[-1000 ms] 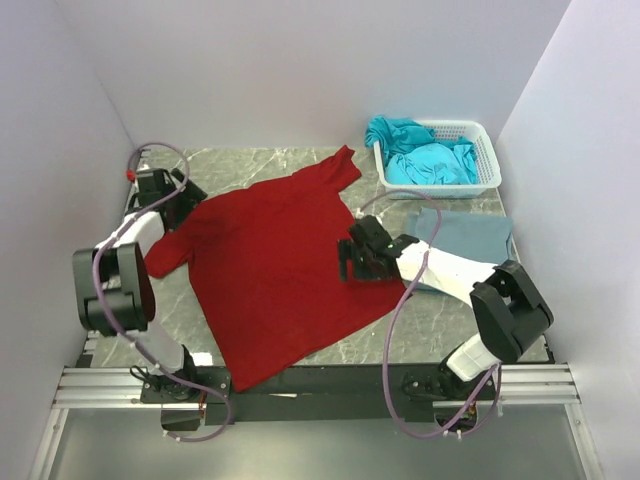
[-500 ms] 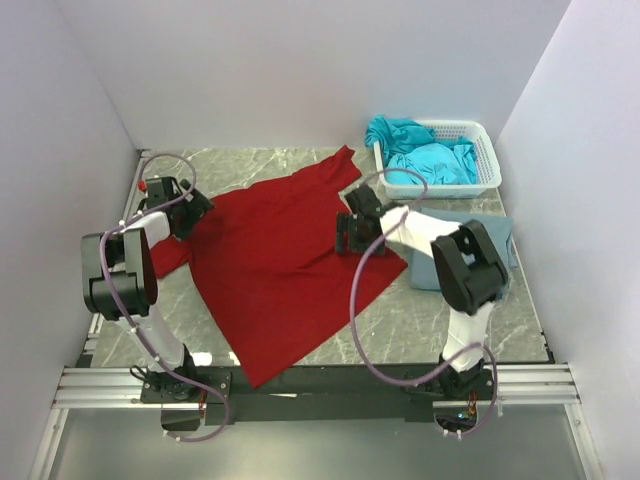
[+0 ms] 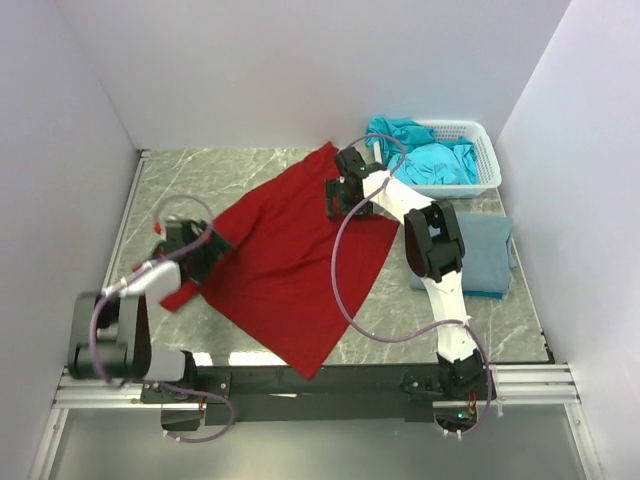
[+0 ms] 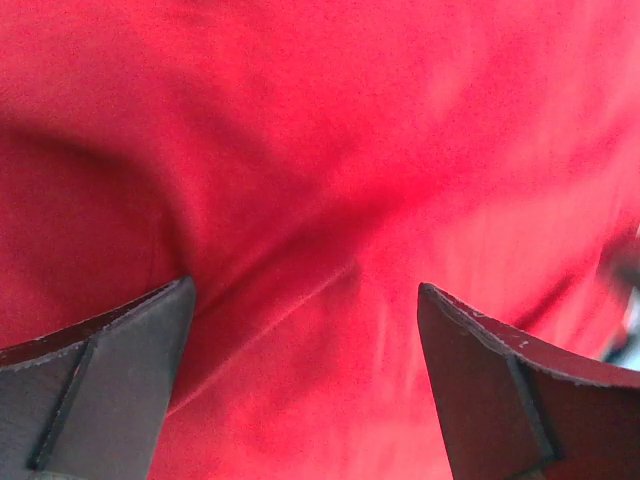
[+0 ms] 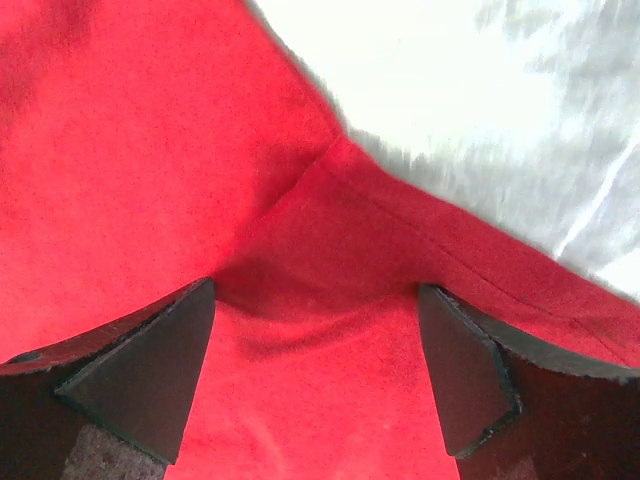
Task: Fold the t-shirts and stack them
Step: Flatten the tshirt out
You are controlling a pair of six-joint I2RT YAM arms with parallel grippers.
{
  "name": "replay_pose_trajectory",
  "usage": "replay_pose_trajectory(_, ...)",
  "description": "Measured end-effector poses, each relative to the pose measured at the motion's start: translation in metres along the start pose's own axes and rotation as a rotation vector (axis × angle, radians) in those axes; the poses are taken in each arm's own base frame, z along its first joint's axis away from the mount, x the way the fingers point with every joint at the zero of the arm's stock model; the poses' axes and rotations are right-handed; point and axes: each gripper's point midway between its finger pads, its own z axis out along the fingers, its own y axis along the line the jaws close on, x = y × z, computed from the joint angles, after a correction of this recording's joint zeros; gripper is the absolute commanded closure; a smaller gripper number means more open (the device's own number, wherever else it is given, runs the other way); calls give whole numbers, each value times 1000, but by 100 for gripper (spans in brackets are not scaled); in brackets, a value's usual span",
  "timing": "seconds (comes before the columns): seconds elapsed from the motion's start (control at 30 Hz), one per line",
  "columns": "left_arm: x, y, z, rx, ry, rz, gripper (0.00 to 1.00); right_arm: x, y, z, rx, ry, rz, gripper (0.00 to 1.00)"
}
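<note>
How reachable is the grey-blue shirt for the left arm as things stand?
Probably not reachable: the left end effector sits over the red shirt at the table's left, while the grey-blue shirt lies far right, beyond the right arm.

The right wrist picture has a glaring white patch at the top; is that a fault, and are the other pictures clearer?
Right wrist: the table is overexposed nearly to white, while the dark red t-shirt shows well. Left wrist: that shirt fills the frame, soft and oversaturated. Top external: evenly lit and sharp except for the motion-blurred left arm, with only faint shadows.
</note>
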Motion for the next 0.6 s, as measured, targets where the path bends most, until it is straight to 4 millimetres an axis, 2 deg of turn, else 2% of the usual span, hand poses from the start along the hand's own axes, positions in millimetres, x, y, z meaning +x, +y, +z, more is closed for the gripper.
replay_pose_trajectory(0.13,83,-4,-43,26,138,88,0,-16,0,-3,13,-18,-27,12)
replay_pose_trajectory(0.2,111,1,-68,26,196,116,1,-21,-2,-9,23,-34,-36,11)
replay_pose_trajectory(0.23,115,1,-81,36,201,118,0,-22,-3,-12,27,-42,-39,11)
replay_pose_trajectory(0.27,116,-1,-90,52,194,122,1,-21,-5,-16,31,-43,-42,11)
replay_pose_trajectory(0.33,105,-10,-111,101,127,118,1,-16,-10,-28,43,-54,-39,11)
replay_pose_trajectory(0.47,69,-35,-136,168,-21,107,1,16,-23,-65,41,-61,-11,11)
replay_pose_trajectory(0.53,56,-53,-137,191,-62,124,1,32,-26,-86,22,-91,9,11)
replay_pose_trajectory(0.6,47,-72,-130,201,-71,153,1,54,-29,-108,0,-115,31,11)
